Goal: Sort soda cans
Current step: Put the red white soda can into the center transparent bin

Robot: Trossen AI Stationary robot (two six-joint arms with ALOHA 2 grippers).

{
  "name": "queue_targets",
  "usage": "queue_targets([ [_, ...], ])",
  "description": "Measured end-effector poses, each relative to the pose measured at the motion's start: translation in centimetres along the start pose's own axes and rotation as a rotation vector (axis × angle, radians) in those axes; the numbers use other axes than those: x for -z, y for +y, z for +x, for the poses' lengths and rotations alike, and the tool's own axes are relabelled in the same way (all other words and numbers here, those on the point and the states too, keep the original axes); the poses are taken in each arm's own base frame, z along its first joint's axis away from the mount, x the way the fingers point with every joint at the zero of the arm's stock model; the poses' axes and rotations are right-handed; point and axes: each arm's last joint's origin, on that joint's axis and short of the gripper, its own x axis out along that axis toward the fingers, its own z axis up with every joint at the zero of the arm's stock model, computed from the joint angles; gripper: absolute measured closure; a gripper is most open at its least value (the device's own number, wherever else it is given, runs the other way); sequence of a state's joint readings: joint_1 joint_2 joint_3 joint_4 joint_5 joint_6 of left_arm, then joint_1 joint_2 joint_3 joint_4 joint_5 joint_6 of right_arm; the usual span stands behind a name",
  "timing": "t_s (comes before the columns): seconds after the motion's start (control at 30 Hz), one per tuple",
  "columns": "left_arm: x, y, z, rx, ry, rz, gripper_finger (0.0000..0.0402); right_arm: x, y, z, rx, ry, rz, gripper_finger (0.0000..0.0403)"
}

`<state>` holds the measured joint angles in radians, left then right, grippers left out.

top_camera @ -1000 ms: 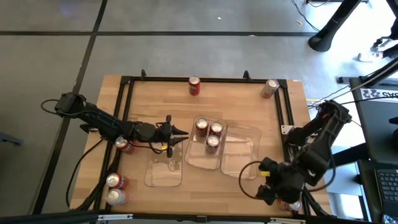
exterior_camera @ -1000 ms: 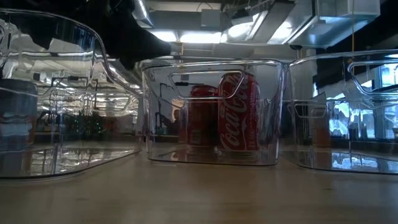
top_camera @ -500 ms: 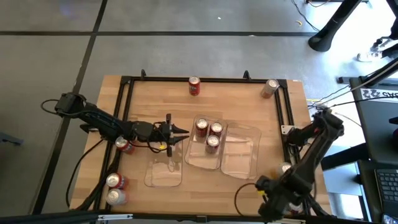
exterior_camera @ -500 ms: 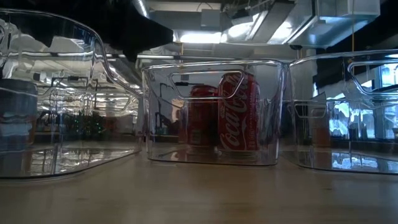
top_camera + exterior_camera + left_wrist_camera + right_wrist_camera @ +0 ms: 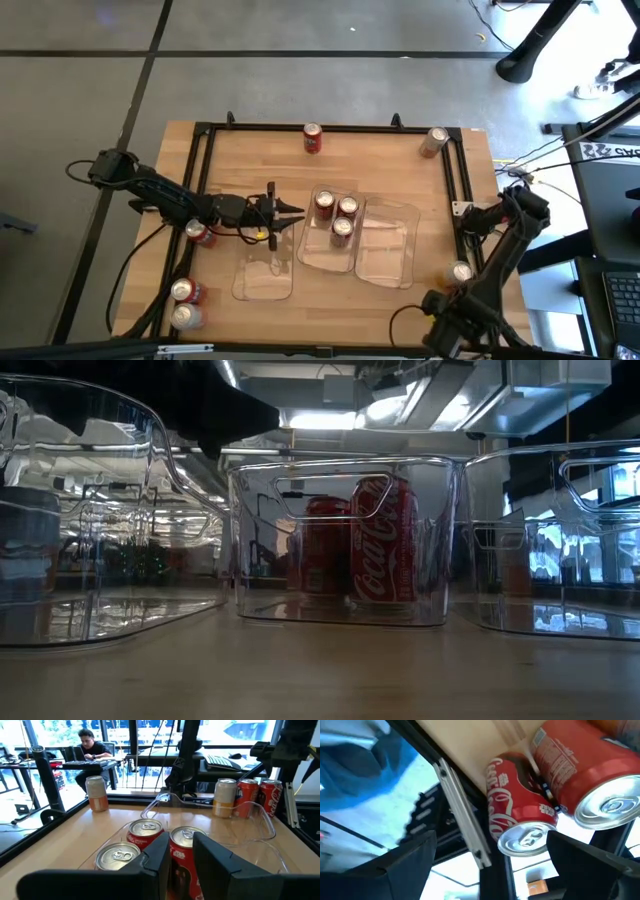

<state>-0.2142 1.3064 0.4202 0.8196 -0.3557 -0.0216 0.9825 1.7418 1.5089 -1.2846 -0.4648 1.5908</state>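
My left gripper (image 5: 290, 213) hovers open with a narrow gap just left of the clear tray (image 5: 312, 250) that holds three red soda cans (image 5: 338, 214). In the left wrist view those cans (image 5: 145, 832) stand right ahead of my left gripper (image 5: 181, 862). My right gripper (image 5: 491, 840) is open at the table's near right corner. Its fingers stand wide on either side of a red Coca-Cola can (image 5: 512, 810), with an orange-red can (image 5: 575, 770) beside it. The high view shows much of the right arm at the table's right side.
Loose cans (image 5: 200, 233) stand at the far edge (image 5: 313, 138), the far right corner (image 5: 434, 141), the right side (image 5: 460, 272), beside the left arm and at the near left corner (image 5: 185, 291). Two other clear trays (image 5: 385, 250) (image 5: 262, 280) stand nearby. A black frame (image 5: 205, 180) rims the table. A person sits beyond it.
My right arm has swung toward the table's near edge, down to the near right corner, uncovering the can on the right side. My left arm has risen slightly.
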Motion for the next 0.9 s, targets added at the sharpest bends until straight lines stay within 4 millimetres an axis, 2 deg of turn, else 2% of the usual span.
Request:
queue_targets([
  [0.13,0.0,0.0,0.0,0.000,-0.001,-0.002,0.0325,1.0,0.1,1.1,0.034,-0.003,-0.082,0.0029],
  [0.37,0.0,0.0,0.0,0.000,0.000,-0.004,0.0325,2.7,0.0,3.0,0.123,-0.007,-0.115,0.0029],
  [0.9,0.0,0.0,0.0,0.001,0.001,-0.004,0.0325,3.2,-0.5,3.6,0.177,-0.144,-0.089,0.0029],
])
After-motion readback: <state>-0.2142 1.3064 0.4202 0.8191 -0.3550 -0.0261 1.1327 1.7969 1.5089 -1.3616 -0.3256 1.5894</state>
